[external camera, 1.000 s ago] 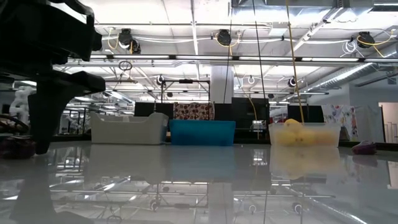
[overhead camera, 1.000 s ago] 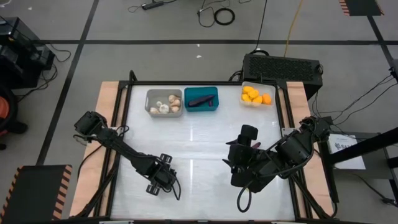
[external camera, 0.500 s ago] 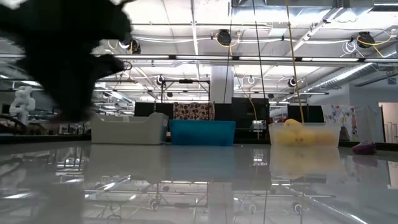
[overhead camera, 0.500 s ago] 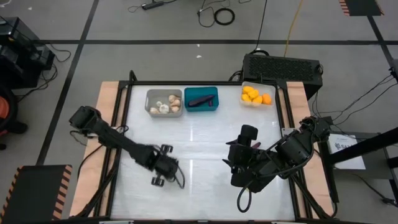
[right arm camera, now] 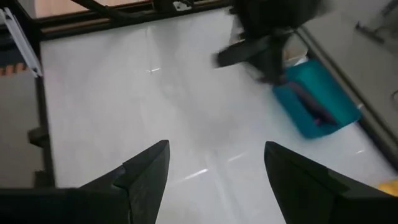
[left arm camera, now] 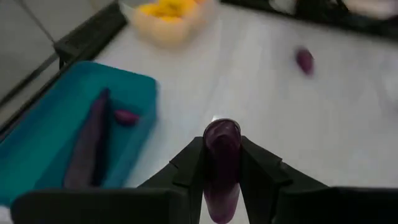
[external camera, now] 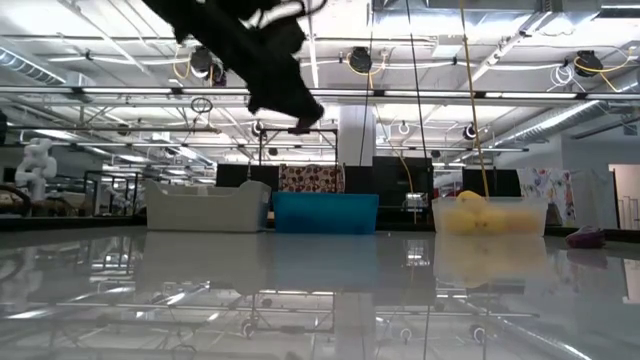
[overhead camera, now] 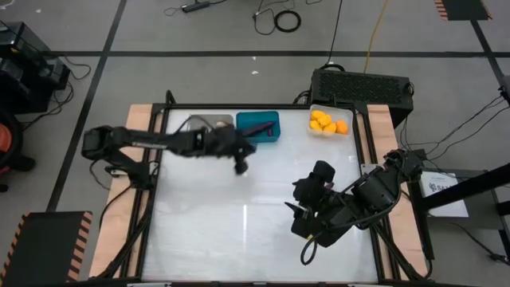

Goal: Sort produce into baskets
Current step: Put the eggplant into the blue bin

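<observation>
The left gripper (left arm camera: 221,163), raised above the table (overhead camera: 255,239) beside the teal basket (overhead camera: 257,127), is clamped on a dark purple vegetable (left arm camera: 221,167). The right gripper (right arm camera: 214,171) hovers near the table's right side, fingers apart. A long purple vegetable (left arm camera: 87,143) lies in the teal basket.

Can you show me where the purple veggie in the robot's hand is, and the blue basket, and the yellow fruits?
purple vegetable (left arm camera: 221,163): left wrist view, on its middle between the fingers.
blue basket (overhead camera: 259,119): high view, on its far rim.
yellow fruits (overhead camera: 328,123): high view, on the middle of the pile.
</observation>
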### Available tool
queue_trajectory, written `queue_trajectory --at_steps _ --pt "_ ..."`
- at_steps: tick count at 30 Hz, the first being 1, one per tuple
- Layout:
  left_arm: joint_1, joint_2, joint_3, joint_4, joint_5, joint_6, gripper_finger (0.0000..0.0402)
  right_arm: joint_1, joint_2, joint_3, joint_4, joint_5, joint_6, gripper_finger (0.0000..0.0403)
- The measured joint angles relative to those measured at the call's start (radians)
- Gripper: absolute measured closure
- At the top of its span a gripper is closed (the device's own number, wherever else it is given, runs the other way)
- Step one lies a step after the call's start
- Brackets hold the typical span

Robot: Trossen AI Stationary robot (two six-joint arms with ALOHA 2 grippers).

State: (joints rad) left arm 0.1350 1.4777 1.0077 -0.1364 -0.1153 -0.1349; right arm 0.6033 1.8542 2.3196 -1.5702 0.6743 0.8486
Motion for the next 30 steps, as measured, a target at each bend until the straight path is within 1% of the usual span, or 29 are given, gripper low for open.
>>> queue_trajectory --at_steps 2,4,7,10,13,17,19,21,23,25,28,30 --pt "0.073 0.040 0.000 0.088 0.052 -0.038 0.0313 -0.003 0.000 0.000 -0.001 -0.023 0.042 0.0149" --pt "0.136 0.077 0.000 0.144 0.082 -0.091 0.0314 -0.008 0.000 -0.004 0.000 -0.048 0.086 0.0149" --pt "0.209 0.138 0.000 0.219 0.117 -0.141 0.0314 -0.011 0.000 -0.034 -0.001 -0.052 0.147 0.0149" --pt "0.258 0.200 0.000 0.254 0.133 -0.149 0.0314 -0.011 0.000 -0.069 0.000 -0.063 0.188 0.0149" --pt "0.285 0.245 0.000 0.272 0.115 -0.170 0.0313 -0.035 -0.001 -0.115 0.000 -0.144 0.230 0.0149" --pt "0.299 0.277 0.011 0.275 0.081 -0.173 0.0300 -0.126 -0.001 -0.182 -0.002 -0.282 0.288 0.0149" --pt "0.302 0.283 0.021 0.287 0.079 -0.171 0.0283 -0.162 -0.001 -0.211 -0.001 -0.335 0.245 0.0149" --pt "0.304 0.283 0.031 0.281 0.079 -0.166 0.0264 -0.189 -0.001 -0.233 -0.001 -0.384 0.155 0.0149" --pt "0.307 0.283 0.038 0.276 0.077 -0.166 0.0245 -0.215 -0.006 -0.260 0.000 -0.412 0.071 0.0149" --pt "0.314 0.276 0.046 0.266 0.077 -0.173 0.0230 -0.245 -0.030 -0.310 0.004 -0.419 0.022 0.0149" --pt "0.327 0.244 0.061 0.214 0.079 -0.174 0.0216 -0.295 -0.112 -0.443 0.003 -0.419 0.006 0.0149" --pt "0.334 0.210 0.070 0.174 0.086 -0.175 0.0213 -0.330 -0.187 -0.567 0.011 -0.420 0.049 0.0149"
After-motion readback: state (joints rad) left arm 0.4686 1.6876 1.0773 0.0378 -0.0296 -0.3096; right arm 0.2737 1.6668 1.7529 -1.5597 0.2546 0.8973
